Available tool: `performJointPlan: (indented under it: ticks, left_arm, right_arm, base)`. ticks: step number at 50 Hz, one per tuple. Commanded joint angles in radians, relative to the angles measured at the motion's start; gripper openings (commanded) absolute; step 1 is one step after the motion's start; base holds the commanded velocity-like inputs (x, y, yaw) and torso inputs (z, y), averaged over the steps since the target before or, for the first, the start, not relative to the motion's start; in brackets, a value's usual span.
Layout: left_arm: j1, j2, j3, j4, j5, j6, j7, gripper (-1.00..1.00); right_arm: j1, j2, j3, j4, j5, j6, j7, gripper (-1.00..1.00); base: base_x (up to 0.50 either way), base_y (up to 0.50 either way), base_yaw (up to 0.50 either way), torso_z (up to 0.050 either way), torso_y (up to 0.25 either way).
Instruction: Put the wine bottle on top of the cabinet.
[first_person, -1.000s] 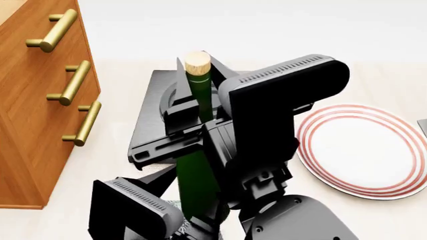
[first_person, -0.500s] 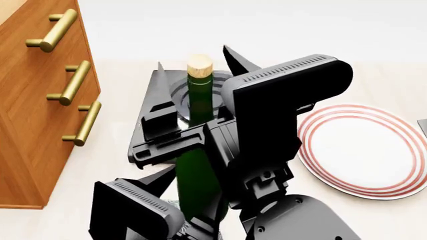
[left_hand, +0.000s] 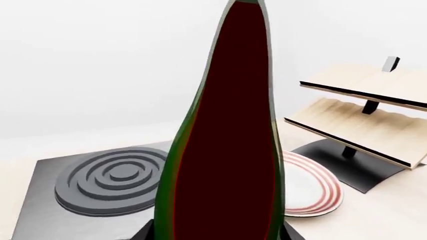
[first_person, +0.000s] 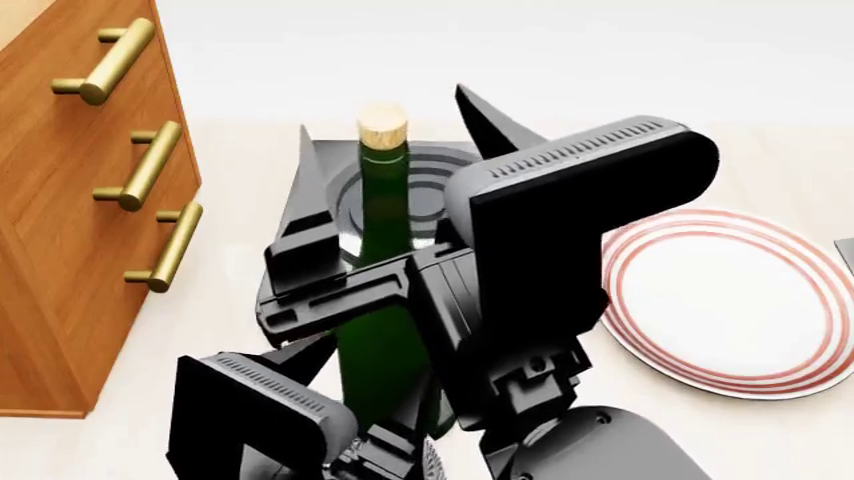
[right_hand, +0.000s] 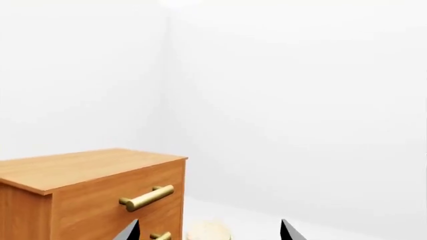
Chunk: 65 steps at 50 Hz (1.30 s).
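Two arms crowd the head view over a pale table (first_person: 240, 300). The cabinet (first_person: 60, 220), orange-brown with brass bar handles (first_person: 147, 165), stands at the left, its flat top showing in the right wrist view (right_hand: 80, 167). A black hob (first_person: 300, 235) with grey rings lies behind the arms, and a white plate (first_person: 727, 300) with red rings lies to the right; a pale slanted rack (left_hand: 363, 115) stands beyond the plate. The wine bottle (first_person: 380, 300) stands upright between hob and camera, cork (first_person: 383, 128) uppermost, well below the cabinet top. The right gripper (first_person: 387, 150) has its fingers spread to either side of the bottle's neck, not touching. The left gripper (first_person: 380, 455) is at the bottle's base; it clamps the glass.
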Motion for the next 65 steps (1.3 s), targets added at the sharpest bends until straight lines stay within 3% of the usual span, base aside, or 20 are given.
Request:
performJointPlan:
  ticks: [1, 14, 28, 42, 52, 53, 65]
  left_arm:
    - [-0.053, -0.004, -0.029, 0.017, -0.040, -0.015, -0.028, -1.00]
    - [-0.063, -0.035, -0.044, 0.012, -0.023, -0.005, -0.043, -1.00]
    - [-0.101, -0.085, -0.078, 0.019, -0.004, -0.023, -0.072, -1.00]
    - [-0.268, -0.122, -0.116, 0.063, -0.004, -0.158, -0.123, -1.00]
    - [-0.363, -0.112, -0.141, 0.058, -0.008, -0.213, -0.154, -1.00]
    - [-0.430, -0.107, -0.154, 0.020, -0.006, -0.231, -0.150, -1.00]
    - [-0.627, -0.110, -0.166, -0.089, -0.005, -0.302, -0.122, -1.00]
  right_arm:
    - [-0.002, 0.017, 0.018, -0.080, 0.031, 0.031, 0.035, 1.00]
    - [-0.023, 0.051, 0.129, -0.248, 0.150, 0.089, 0.127, 1.00]
    - [-0.193, 0.130, 0.158, -0.342, 0.046, 0.011, 0.170, 1.00]
    - [-0.465, 0.133, 0.132, -0.247, -0.110, -0.208, 0.128, 1.00]
    - [-0.531, 0.130, 0.167, -0.230, -0.101, -0.248, 0.136, 1.00]
    - [-0.583, 0.124, 0.154, -0.210, -0.133, -0.278, 0.134, 1.00]
    - [-0.627, 0.123, 0.121, -0.185, -0.169, -0.313, 0.122, 1.00]
  base:
    - [0.00, 0.00, 0.00, 0.000, 0.000]
    - [0.00, 0.00, 0.00, 0.000, 0.001]
    - [0.00, 0.00, 0.00, 0.001, 0.001]
    - [0.00, 0.00, 0.00, 0.000, 0.001]
    - [0.00, 0.00, 0.00, 0.000, 0.001]
    - [0.00, 0.00, 0.00, 0.000, 0.000]
    - [0.00, 0.00, 0.00, 0.001, 0.001]
